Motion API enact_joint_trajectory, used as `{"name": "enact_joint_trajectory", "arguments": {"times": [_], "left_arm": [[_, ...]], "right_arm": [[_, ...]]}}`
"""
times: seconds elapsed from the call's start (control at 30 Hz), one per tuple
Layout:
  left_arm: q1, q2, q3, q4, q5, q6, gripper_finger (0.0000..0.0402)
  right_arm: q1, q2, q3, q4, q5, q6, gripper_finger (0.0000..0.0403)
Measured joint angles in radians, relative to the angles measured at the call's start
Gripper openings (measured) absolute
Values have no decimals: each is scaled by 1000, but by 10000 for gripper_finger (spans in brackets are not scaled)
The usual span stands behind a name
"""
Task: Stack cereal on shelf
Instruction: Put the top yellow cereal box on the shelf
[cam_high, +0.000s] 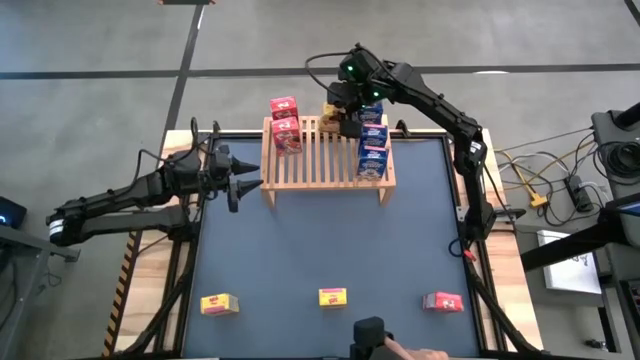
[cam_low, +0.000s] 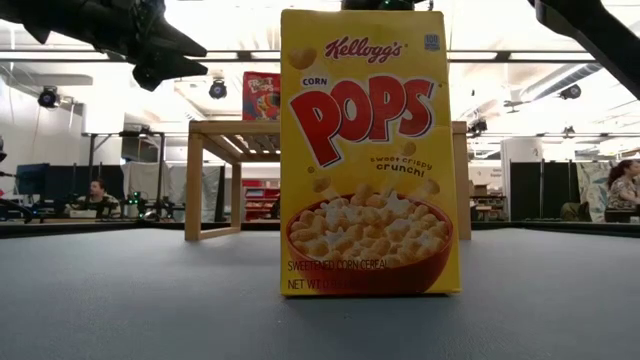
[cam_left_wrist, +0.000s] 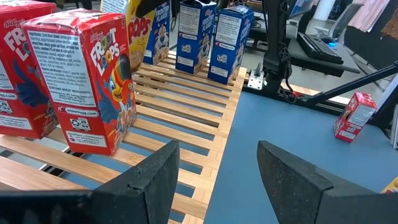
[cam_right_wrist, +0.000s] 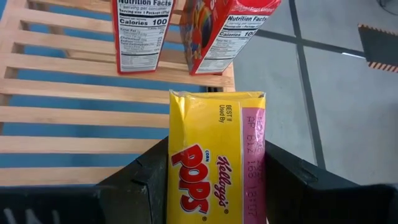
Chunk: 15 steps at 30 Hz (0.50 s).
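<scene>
While right gripper clamps yellow Corn Pops box at shelf 12 o'clock edge, between red boxes and blue row, gap tight; left gripper waits unclenched, empty, at shelf's 9 o'clock; three boxes stand along table's 6 o'clock edge, unobstructed

The light slatted wooden shelf stands at the table's far side. On it, two red Froot Loops boxes stand upright at its left end and three blue boxes line its right end. A yellow Corn Pops box sits above the shelf's far edge. In front of the shelf, well apart from it, stand two yellow boxes and one red box.
</scene>
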Motion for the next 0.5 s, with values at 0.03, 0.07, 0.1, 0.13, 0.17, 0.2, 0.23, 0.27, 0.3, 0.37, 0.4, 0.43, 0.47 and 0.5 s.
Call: {"name": "enact_joint_trajectory", "arguments": {"times": [0.03,0.07,0.1,0.13,0.17,0.2,0.23,0.27,0.3,0.37,0.4,0.43,0.47,0.5], "left_arm": [[0,0,0,0,0,0,200],[0,0,0,0,0,0,200],[0,0,0,0,0,0,200],[0,0,0,0,0,0,200],[0,0,0,0,0,0,200],[0,0,0,0,0,0,200],[0,0,0,0,0,0,200],[0,0,0,0,0,0,200],[0,0,0,0,0,0,200],[0,0,0,-1,0,0,200],[0,0,0,-1,0,0,200],[0,0,0,-1,0,0,200],[0,0,0,-1,0,0,200],[0,-1,0,-1,0,0,200]], "right_arm": [[0,0,0,0,-1,0,183],[0,0,0,0,-1,1,183],[0,0,0,0,-2,1,183],[0,1,0,-1,-3,2,183],[2,5,0,0,-4,8,183],[2,9,0,1,-9,14,183],[2,14,0,0,-10,16,183],[2,21,0,-2,-10,15,183],[4,29,0,-1,-10,13,183],[5,42,-1,-1,-7,11,183],[6,47,-1,-1,-6,9,183],[6,49,-1,0,-6,7,183],[6,49,-2,1,-5,1,183],[6,50,-2,3,-3,-2,183]]}}
